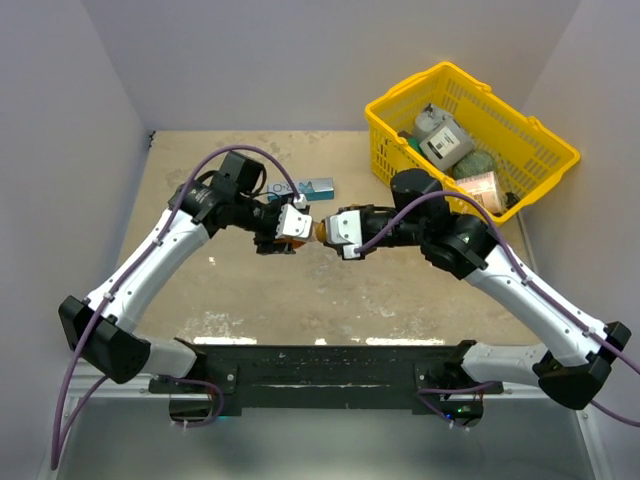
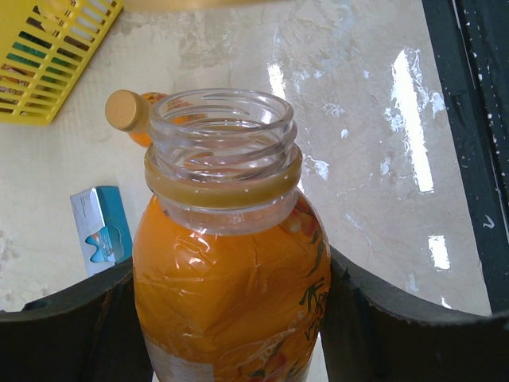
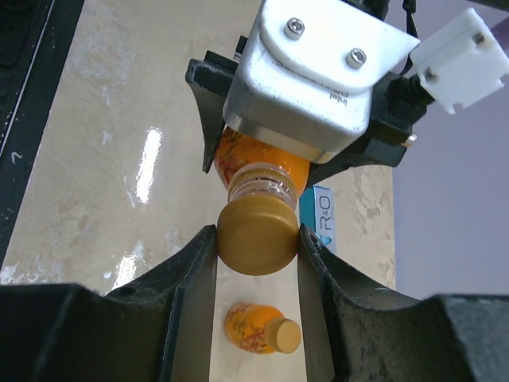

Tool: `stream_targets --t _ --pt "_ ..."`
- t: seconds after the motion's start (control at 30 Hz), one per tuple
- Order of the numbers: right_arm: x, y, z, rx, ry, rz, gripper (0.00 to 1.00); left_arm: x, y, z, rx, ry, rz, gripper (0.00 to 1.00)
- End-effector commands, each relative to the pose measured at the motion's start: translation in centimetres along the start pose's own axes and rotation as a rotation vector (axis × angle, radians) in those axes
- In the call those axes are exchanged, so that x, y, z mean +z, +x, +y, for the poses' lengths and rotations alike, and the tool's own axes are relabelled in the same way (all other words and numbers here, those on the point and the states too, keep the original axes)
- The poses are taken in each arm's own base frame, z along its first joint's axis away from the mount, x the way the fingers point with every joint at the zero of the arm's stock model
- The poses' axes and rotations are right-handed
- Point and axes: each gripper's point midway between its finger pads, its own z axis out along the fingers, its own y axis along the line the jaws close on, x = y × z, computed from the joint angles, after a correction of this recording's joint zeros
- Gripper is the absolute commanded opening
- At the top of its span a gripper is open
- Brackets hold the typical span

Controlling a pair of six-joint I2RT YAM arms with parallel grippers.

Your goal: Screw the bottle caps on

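Observation:
My left gripper (image 2: 231, 322) is shut on an orange bottle (image 2: 227, 302) and holds it above the table, its open threaded neck (image 2: 221, 135) pointing at the right gripper. My right gripper (image 3: 257, 248) is shut on a brownish-orange cap (image 3: 257, 237) and holds it just in front of that bottle's neck (image 3: 262, 189). The threads show bare. In the top view the two grippers (image 1: 290, 228) (image 1: 338, 230) meet at mid-table with the cap (image 1: 322, 231) between them. A second bottle (image 3: 253, 325) lies on the table below with its cap (image 3: 285, 336) on.
A blue-and-white box (image 1: 310, 188) lies on the table behind the grippers. A yellow basket (image 1: 470, 135) with several items stands at the back right. The black base rail (image 1: 320, 365) runs along the near edge.

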Motion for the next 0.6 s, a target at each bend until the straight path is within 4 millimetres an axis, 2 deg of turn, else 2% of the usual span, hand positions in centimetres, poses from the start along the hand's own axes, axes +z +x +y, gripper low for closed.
stream_targets --t 0.0,0.3,0.43,0.57 --pt "0.2 -2.4 -1.5 -0.055 0.044 -0.053 0.0 -1.1 -2.7 0.5 0.028 -0.038 -0.067 0.0" --pt "1.8 -1.7 -0.8 -0.106 0.047 -0.011 0.0 -1.3 -3.6 0.6 0.021 -0.039 -0.097 0.0" --pt "1.5 -1.1 -0.7 -0.155 0.065 0.01 0.0 -1.4 -3.8 0.4 0.027 -0.029 -0.103 0.0" --pt "1.3 -0.1 -0.4 -0.276 0.076 0.034 0.0 -1.4 -4.0 0.2 0.044 -0.015 -0.112 0.0"
